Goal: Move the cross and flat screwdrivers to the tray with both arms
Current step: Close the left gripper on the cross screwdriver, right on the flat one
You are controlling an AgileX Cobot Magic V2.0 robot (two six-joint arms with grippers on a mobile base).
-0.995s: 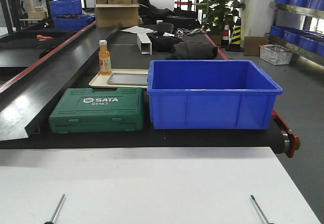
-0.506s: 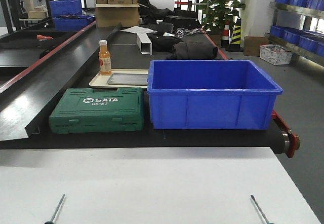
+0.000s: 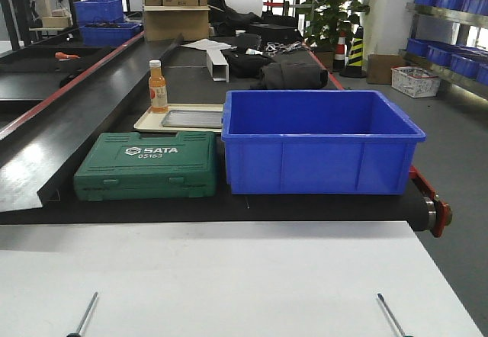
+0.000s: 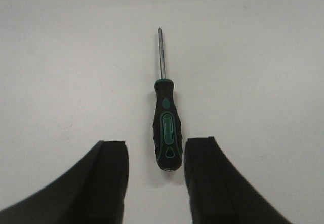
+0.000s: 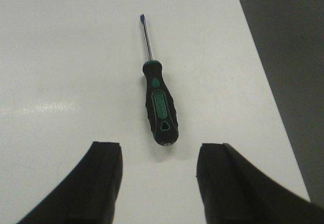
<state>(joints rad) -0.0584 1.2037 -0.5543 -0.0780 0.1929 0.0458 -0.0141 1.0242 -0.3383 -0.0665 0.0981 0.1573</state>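
Note:
Two screwdrivers with black and green handles lie on the white table (image 3: 229,276). In the left wrist view the pointed-tip cross screwdriver (image 4: 166,125) has its handle end just between the tips of my open left gripper (image 4: 155,148), nearer the right finger. In the right wrist view the flat screwdriver (image 5: 159,105) lies just ahead of my open right gripper (image 5: 159,150), untouched. The front view shows only the two shafts, the left shaft (image 3: 84,314) and the right shaft (image 3: 390,316). The silver tray (image 3: 191,118) rests on a beige board on the black conveyor beyond the table.
A green SATA tool case (image 3: 149,165) and a deep blue bin (image 3: 320,140) stand on the conveyor between the table and the tray. An orange bottle (image 3: 157,87) stands at the tray's left. The table's right edge (image 5: 263,82) runs close to the flat screwdriver.

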